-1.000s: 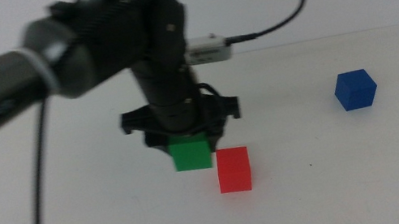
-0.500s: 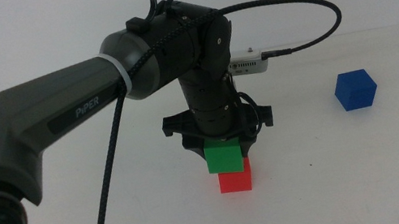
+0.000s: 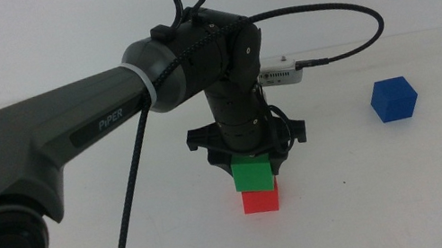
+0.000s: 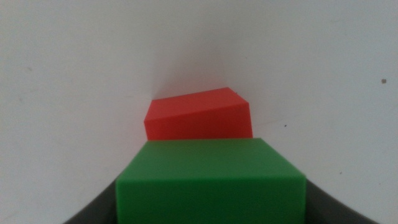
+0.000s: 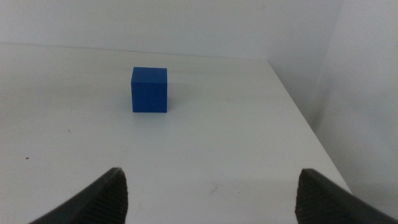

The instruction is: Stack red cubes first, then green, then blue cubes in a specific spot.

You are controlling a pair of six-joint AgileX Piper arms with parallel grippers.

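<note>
Matte plain-faced green cube [image 3: 252, 173], matte red cube [image 3: 261, 200] beneath, matte deep blue cube [image 3: 394, 100], smooth matte white tabletop [image 3: 397, 193], dark satin plastic-looking arm casing [image 3: 66, 124], glossy black cable [image 3: 337, 8], finely textured dark right gripper [image 5: 211, 190] jaws

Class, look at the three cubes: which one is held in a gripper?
The green cube: the left gripper clamps it over the red cube. The blue cube sits alone.

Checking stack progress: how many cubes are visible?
3: green cube held by the left gripper over the red cube; blue cube alone, far right. None seem hidden.
</note>
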